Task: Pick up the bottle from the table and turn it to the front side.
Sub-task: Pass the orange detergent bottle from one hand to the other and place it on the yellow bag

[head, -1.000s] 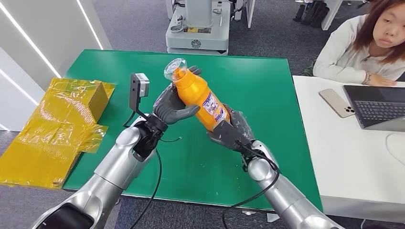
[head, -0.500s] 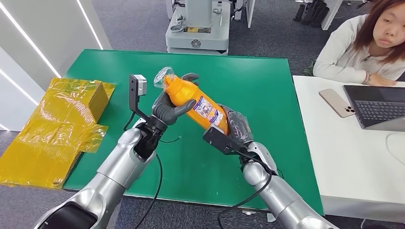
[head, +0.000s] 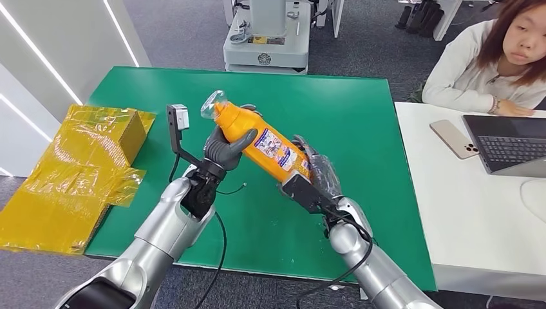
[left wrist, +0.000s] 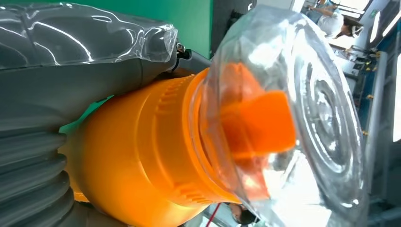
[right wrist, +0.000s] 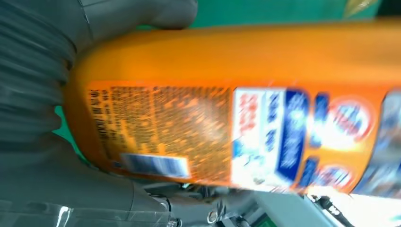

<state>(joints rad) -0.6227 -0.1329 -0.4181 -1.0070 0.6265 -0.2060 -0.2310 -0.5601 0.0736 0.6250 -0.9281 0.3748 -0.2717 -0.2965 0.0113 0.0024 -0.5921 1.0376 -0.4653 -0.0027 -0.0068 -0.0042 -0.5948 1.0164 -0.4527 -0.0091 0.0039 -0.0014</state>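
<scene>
Above the green worktop (head: 360, 129), my right hand (head: 315, 177) is releasing the base of the orange plastic bottle (head: 261, 143) while my left hand (head: 225, 147) is clasping its neck, mid-turn; next, I judge, rolling its label frontward.

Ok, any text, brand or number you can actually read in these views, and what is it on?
Nothing can be read.
Bottle label: blue, white and red print plus a barcode, all blurred.
Round emblem on the grey machine beyond the table: too small.
Phone and laptop on the white desk: no legible marks.
</scene>
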